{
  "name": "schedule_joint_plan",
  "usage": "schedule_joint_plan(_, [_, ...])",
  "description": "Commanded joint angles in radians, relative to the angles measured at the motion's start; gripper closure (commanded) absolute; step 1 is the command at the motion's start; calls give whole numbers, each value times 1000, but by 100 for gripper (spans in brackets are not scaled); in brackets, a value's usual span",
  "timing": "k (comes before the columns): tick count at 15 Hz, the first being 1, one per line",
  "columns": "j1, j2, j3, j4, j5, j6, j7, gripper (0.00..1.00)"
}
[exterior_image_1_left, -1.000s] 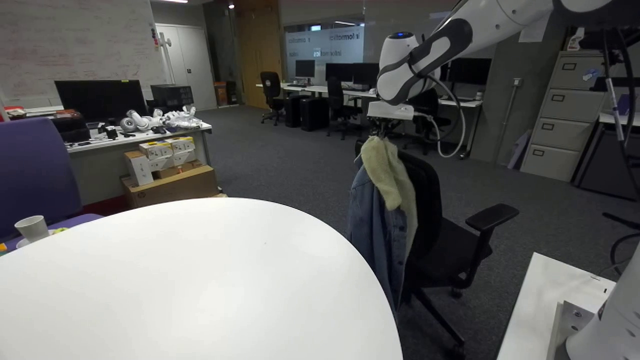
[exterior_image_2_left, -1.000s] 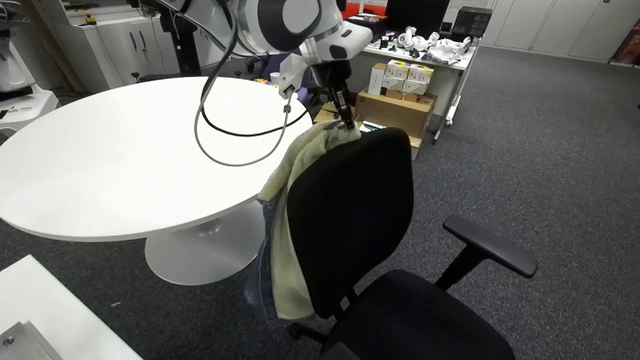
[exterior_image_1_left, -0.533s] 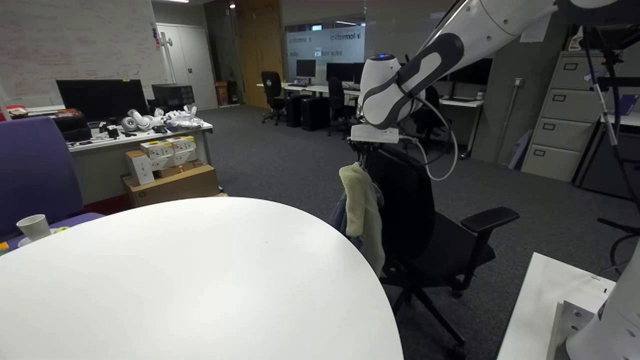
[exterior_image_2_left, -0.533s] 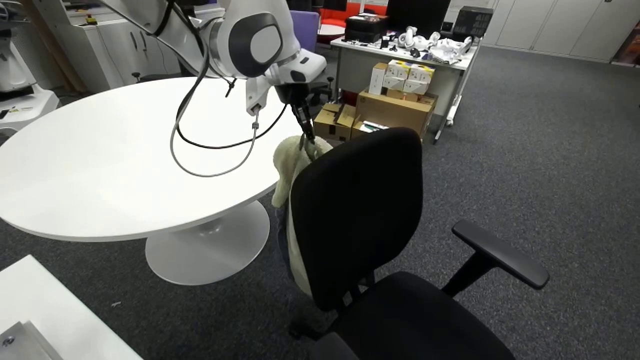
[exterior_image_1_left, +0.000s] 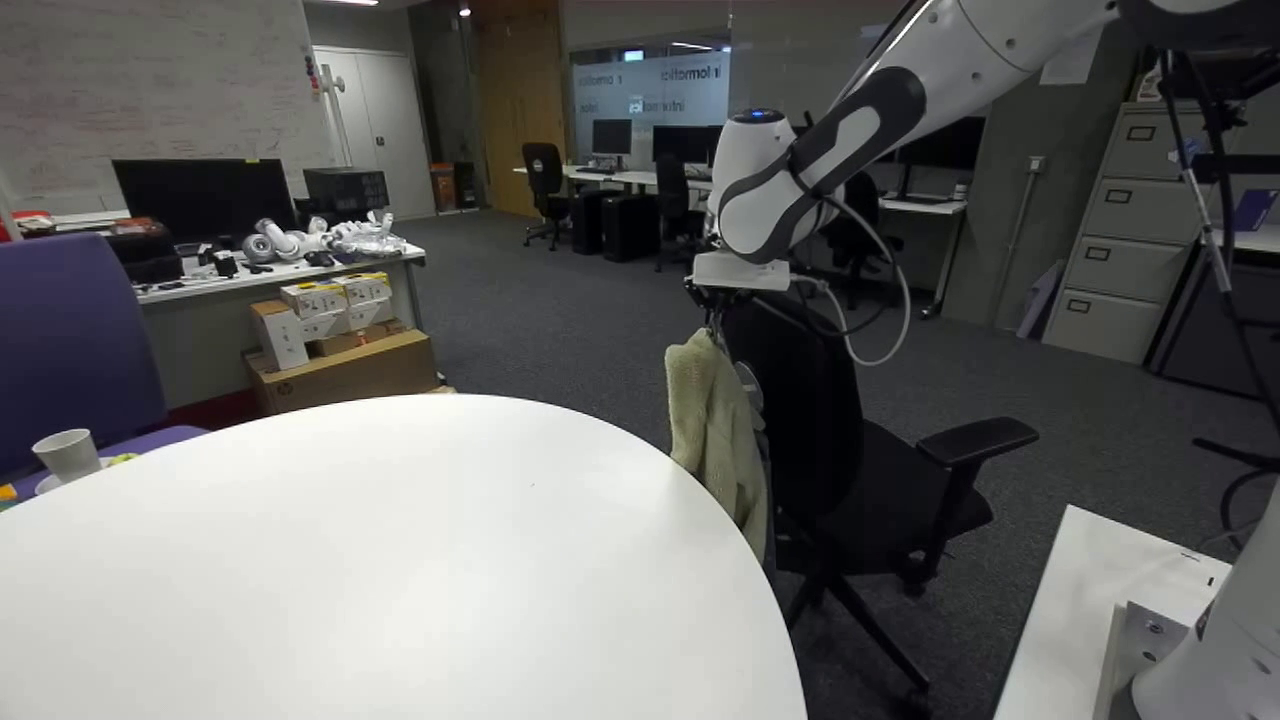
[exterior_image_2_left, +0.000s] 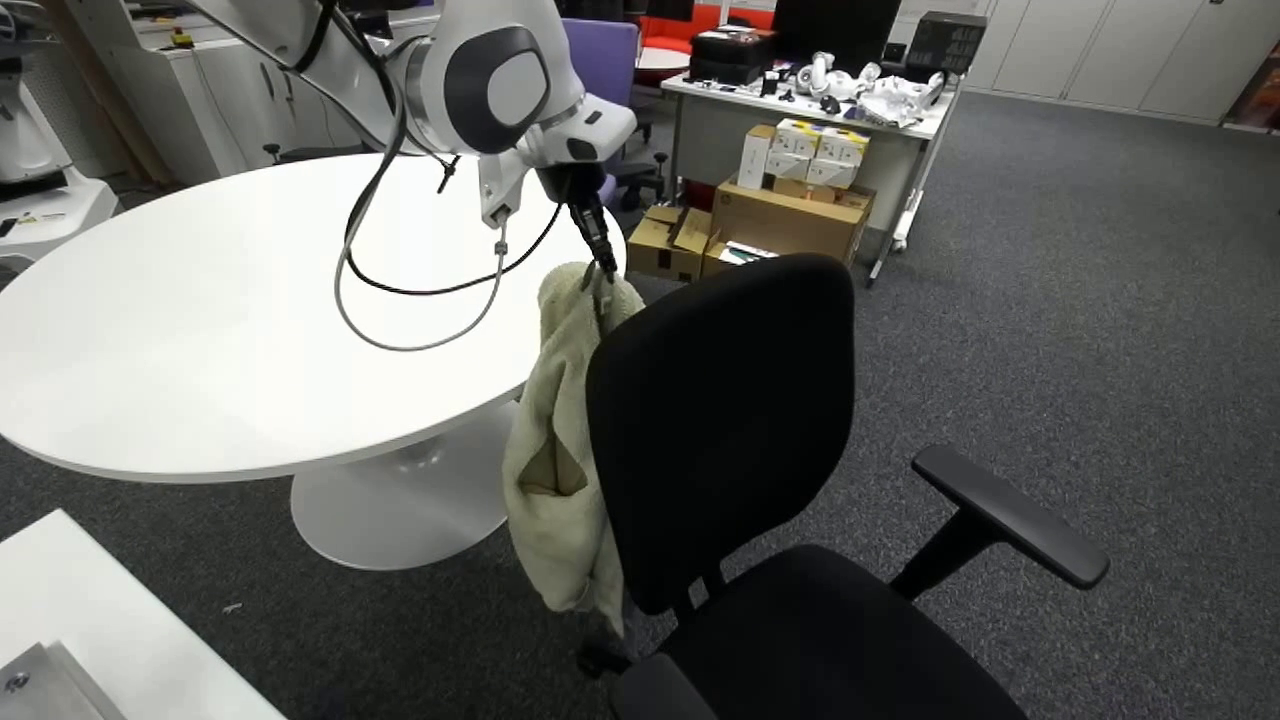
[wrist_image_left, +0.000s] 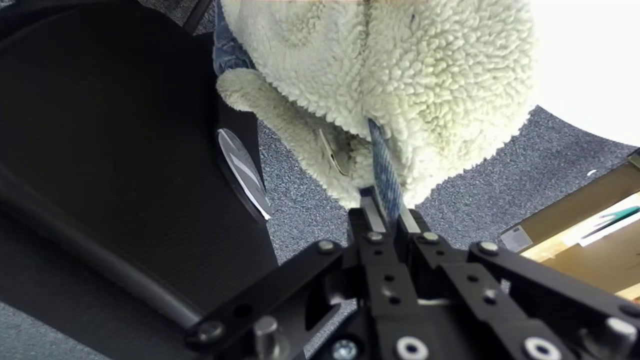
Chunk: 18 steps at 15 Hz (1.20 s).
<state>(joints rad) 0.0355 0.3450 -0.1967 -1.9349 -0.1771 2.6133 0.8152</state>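
One fleece-lined denim garment (exterior_image_2_left: 565, 400) hangs below the jaws, its long axis running downward, a blue strip (wrist_image_left: 386, 172) at its top pinched tight between them; it hangs just beside the black chair's backrest (exterior_image_2_left: 720, 430), between that and the chair-side edge of the round surface (exterior_image_2_left: 250, 300)

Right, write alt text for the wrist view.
A black claw pinches a blue fabric strip of a fleece-lined denim jacket that fills the upper middle. A black office chair spans the left; a white table and a cardboard box edge in from the right.
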Motion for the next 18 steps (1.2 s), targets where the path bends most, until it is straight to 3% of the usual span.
schedule_joint_plan(1, [10,-109,2,-35,11,31,-13,98])
schedule_joint_plan(11, [34,-216,29,-43,-3,88,-4,98])
schedule_joint_plan(15, [4,-257,70,-45,145,92,-50,98])
schedule_joint_plan(18, [-14,-294,96,-22,266,-36,-102,98])
